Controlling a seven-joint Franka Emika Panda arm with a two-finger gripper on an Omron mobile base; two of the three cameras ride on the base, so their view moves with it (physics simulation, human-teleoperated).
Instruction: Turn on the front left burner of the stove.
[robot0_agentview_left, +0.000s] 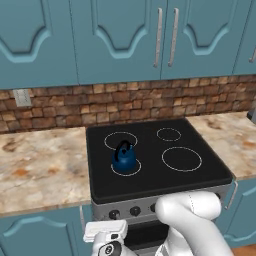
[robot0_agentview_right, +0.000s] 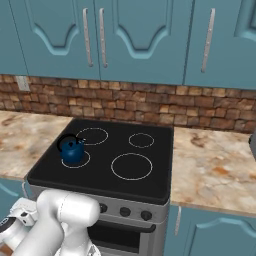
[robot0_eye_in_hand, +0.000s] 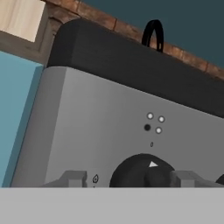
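Observation:
The stove (robot0_agentview_left: 150, 172) is a black glass cooktop with four white rings over a grey steel front. A blue kettle (robot0_agentview_left: 124, 156) stands on the front left burner (robot0_agentview_left: 134, 170), whose ring is black inside; from the right, burner (robot0_agentview_right: 83, 162) and kettle (robot0_agentview_right: 72, 149) sit at the near left corner. My gripper (robot0_agentview_left: 105, 231) hangs low before the stove's left end. In the hand view the gripper (robot0_eye_in_hand: 130, 178) is open, its fingertips (robot0_eye_in_hand: 74, 178) either side of a black knob (robot0_eye_in_hand: 140, 168) with a white pointer. The right tip is at the knob's edge; the left stands apart.
More knobs (robot0_agentview_left: 134, 211) run along the steel front to the right. Marble counters (robot0_agentview_left: 40, 165) flank the stove, with a brick backsplash and teal cabinets above. Teal cabinet doors (robot0_eye_in_hand: 17, 113) lie left of the stove front. My white arm (robot0_agentview_left: 192, 220) covers the front's right part.

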